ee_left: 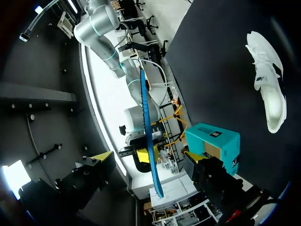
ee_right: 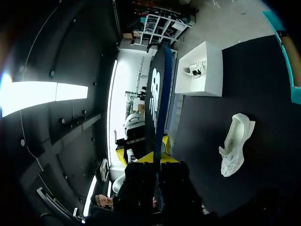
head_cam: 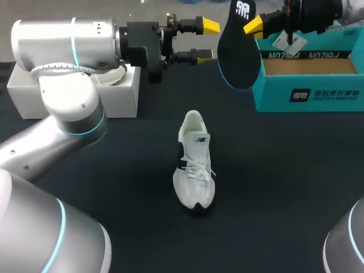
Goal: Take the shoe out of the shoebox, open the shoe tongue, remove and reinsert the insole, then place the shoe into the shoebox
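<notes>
Right gripper (head_cam: 251, 26) clenched on dark insole (head_cam: 238, 57), insole hanging upright beside teal shoebox (head_cam: 307, 94), left gripper (head_cam: 207, 40) released, fingers spread just beside insole, white shoe (head_cam: 194, 162) mid-table on black table (head_cam: 284, 187)

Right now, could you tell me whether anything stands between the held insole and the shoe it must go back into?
Nothing visible does: the insole hangs in the right end effector, and only bare table lies between it and the white shoe.
</notes>
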Robot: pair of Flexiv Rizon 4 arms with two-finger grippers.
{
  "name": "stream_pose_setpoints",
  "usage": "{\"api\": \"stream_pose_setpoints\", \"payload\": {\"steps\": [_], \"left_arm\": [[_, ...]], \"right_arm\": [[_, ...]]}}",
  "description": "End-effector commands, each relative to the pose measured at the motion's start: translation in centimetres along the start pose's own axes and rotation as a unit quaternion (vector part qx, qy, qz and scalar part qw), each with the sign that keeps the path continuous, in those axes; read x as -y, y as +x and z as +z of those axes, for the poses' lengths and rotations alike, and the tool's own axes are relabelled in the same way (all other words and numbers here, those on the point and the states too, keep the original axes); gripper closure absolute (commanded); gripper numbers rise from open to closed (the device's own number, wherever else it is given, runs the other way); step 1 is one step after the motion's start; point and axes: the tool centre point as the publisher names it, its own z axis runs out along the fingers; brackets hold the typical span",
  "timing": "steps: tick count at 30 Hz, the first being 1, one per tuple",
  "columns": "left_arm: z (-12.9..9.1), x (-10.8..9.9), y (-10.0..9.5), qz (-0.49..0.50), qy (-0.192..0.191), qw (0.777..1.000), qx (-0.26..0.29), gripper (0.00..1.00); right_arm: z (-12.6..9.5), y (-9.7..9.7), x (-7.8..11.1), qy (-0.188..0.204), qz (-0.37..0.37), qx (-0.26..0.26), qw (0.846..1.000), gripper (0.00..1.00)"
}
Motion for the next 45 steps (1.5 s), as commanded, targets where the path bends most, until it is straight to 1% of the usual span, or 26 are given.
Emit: {"api": "stream_pose_setpoints", "payload": {"steps": [1,3,5,6,9,11,12,13,14,15,16,17,21,24,25,26,29,34,39,41,45], "left_arm": [[1.2,0.1,0.2,0.004,-0.003,1.000,0.014,0.27],[1.5,0.2,0.3,0.005,-0.005,1.000,0.018,0.33],[1.8,0.3,0.3,0.005,-0.005,1.000,0.021,0.46],[1.9,0.3,0.3,0.005,-0.004,1.000,0.022,0.50],[2.1,0.5,0.4,0.004,-0.004,1.000,0.023,0.58],[2.1,0.5,0.5,0.004,-0.004,1.000,0.022,0.65],[2.1,0.6,0.6,0.003,-0.005,1.000,0.022,0.66],[2.1,0.6,0.7,0.002,-0.005,1.000,0.022,0.71],[2.1,0.6,0.7,0.001,-0.006,1.000,0.022,0.71],[2.2,0.6,0.8,0.000,-0.007,1.000,0.022,0.79],[2.2,0.6,0.9,0.000,-0.008,1.000,0.022,0.92],[2.2,0.6,1.0,-0.001,-0.010,1.000,0.022,1.00],[2.4,0.7,1.3,-0.004,-0.015,1.000,0.023,1.00],[2.3,0.6,1.5,-0.005,-0.022,0.999,0.026,1.00],[2.2,0.6,1.5,-0.008,-0.026,0.999,0.030,1.00],[2.1,0.5,1.5,-0.009,-0.027,0.999,0.033,1.00],[1.5,0.4,1.5,-0.012,-0.033,0.999,0.037,1.00],[0.5,0.1,1.3,-0.022,-0.037,0.998,0.041,1.00],[-0.1,0.0,0.9,-0.033,-0.037,0.998,0.035,1.00],[-0.3,0.0,0.8,-0.039,-0.034,0.998,0.034,1.00],[-0.9,0.0,0.9,-0.056,-0.027,0.997,0.041,1.00]], "right_arm": [[1.3,-0.3,-1.4,0.060,0.003,0.002,0.998,1.00],[1.6,-0.4,-1.6,0.055,0.008,0.002,0.998,1.00],[1.8,-0.7,-1.9,0.048,0.014,0.001,0.999,1.00],[1.8,-0.8,-1.9,0.048,0.015,0.001,0.999,1.00],[2.0,-0.8,-2.1,0.048,0.017,0.003,0.999,1.00],[2.0,-0.7,-2.3,0.049,0.016,0.004,0.999,1.00],[2.0,-0.6,-2.3,0.050,0.016,0.005,0.999,1.00],[2.0,-0.6,-2.3,0.052,0.015,0.006,0.999,1.00],[2.0,-0.6,-2.3,0.053,0.014,0.006,0.998,1.00],[2.0,-0.6,-2.3,0.053,0.014,0.007,0.998,1.00],[2.0,-0.6,-2.4,0.052,0.013,0.007,0.999,1.00],[2.0,-0.5,-2.4,0.052,0.013,0.007,0.999,1.00],[2.0,-0.5,-2.4,0.046,0.012,0.005,0.999,1.00],[1.9,-0.1,-2.2,0.030,0.010,-0.005,0.999,0.99],[1.9,0.0,-2.2,0.024,0.010,-0.008,1.000,0.77],[1.7,0.2,-2.1,0.017,0.007,-0.012,1.000,0.00],[1.2,1.0,-1.6,-0.005,-0.002,-0.023,1.000,0.00],[-0.1,1.5,-0.1,-0.032,-0.009,-0.027,0.999,0.00],[-1.0,1.8,1.5,-0.043,-0.012,-0.025,0.999,0.00],[-1.3,1.8,2.1,-0.052,-0.016,-0.020,0.998,0.00],[-2.0,1.5,3.5,-0.094,-0.036,0.009,0.995,0.00]]}}
